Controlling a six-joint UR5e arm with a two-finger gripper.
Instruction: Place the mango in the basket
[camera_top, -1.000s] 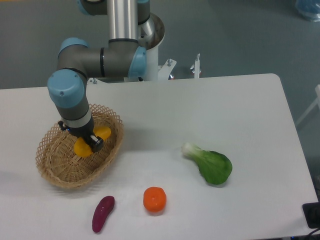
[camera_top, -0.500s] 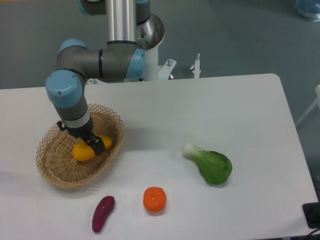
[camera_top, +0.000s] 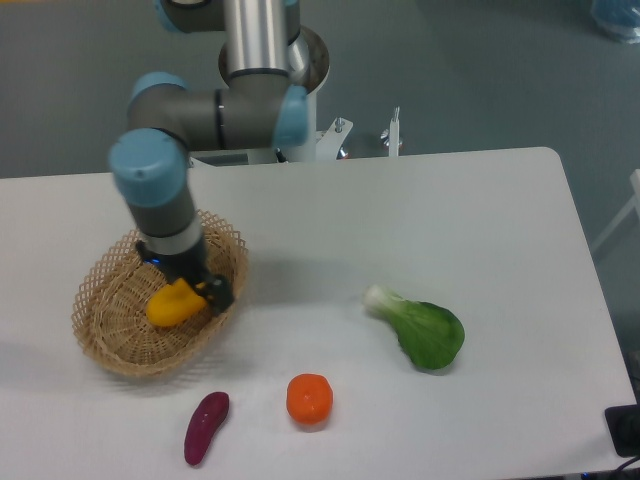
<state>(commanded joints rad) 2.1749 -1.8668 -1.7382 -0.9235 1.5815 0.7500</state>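
Fixed camera view, basket as landmark.

Basket (camera_top: 115, 335): light tan woven wicker, oval and shallow, on the left part of the white table (camera_top: 400, 230).
Mango (camera_top: 176, 304): yellow-orange, lying inside the basket, right of its centre, long axis roughly left to right; its right end sits against the gripper's dark tip.
Gripper (camera_top: 208, 292): dark fingers over the right inner side of the basket, just at the mango's right end. Whether the fingers are spread or pressed together cannot be told; they are small, dark and partly hidden by the wrist.
Arm (camera_top: 160, 190): grey tube with light blue joints, coming down from the column behind the basket; the wrist stands nearly upright above the basket's right half.
Orange fruit (camera_top: 309, 398): round, on the table to the right of and nearer the camera than the basket, well apart from it.
Purple sweet potato (camera_top: 206, 426): dark, elongated, lying in front of the basket's right end, near the table's front edge, just left of the orange fruit.
Green leafy vegetable (camera_top: 420, 330): white stalk end pointing toward the basket, far right of the basket.
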